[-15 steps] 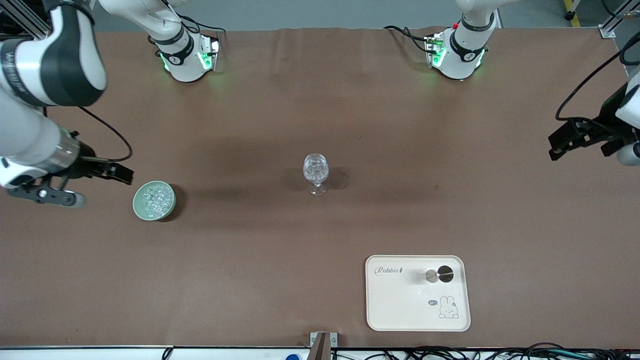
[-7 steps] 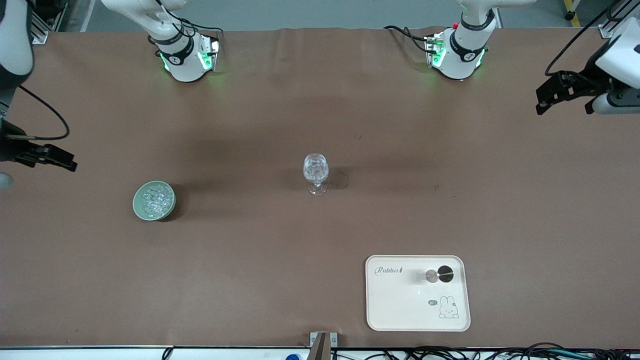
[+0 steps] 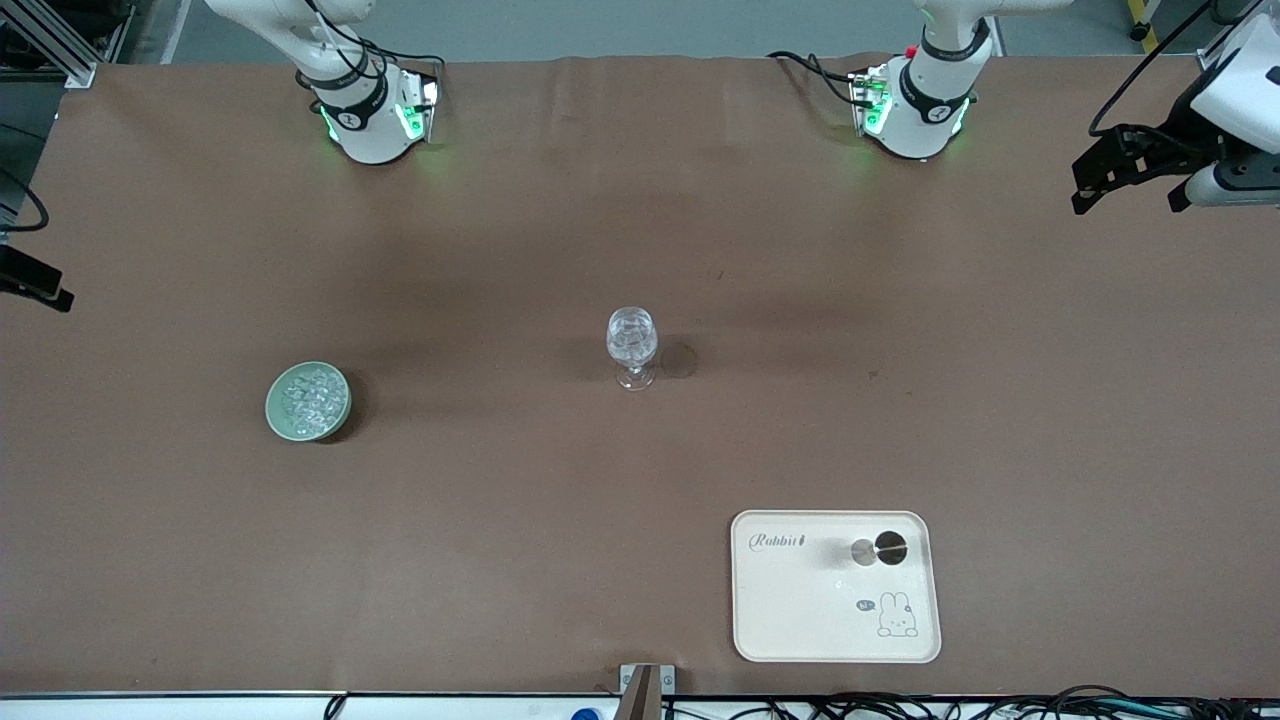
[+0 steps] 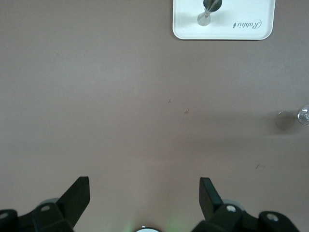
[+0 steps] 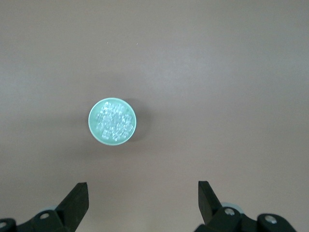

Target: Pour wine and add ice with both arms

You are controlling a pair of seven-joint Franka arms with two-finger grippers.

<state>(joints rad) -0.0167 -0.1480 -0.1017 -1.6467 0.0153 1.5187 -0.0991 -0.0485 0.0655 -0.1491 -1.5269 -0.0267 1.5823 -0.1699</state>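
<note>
The right hand (image 3: 35,285) hangs over the tabletop's edge at the right arm's end, its fingers (image 5: 77,200) spread wide and holding nothing. Below it in the right wrist view sits one pale green bowl (image 3: 308,401) heaped with the ice (image 3: 310,397), small clear cubes too many to count. One stemmed glass (image 3: 632,345) stands upright near the middle of the tabletop (image 3: 560,250), well apart from the bowl, with glinting clear contents. One cream tray (image 3: 790,610) lies nearer the front camera than the glass, toward the left arm's end; it reads "Rabbit" in script, shows a small rabbit drawing, and carries a small dark-and-silver object (image 3: 878,549) I cannot identify. The tabletop is covered in plain brown material, slightly creased near the two arm bases with green lights. The left hand (image 3: 1125,170) is over the tabletop's left arm's end, fingers (image 4: 77,195) wide apart, empty.
</note>
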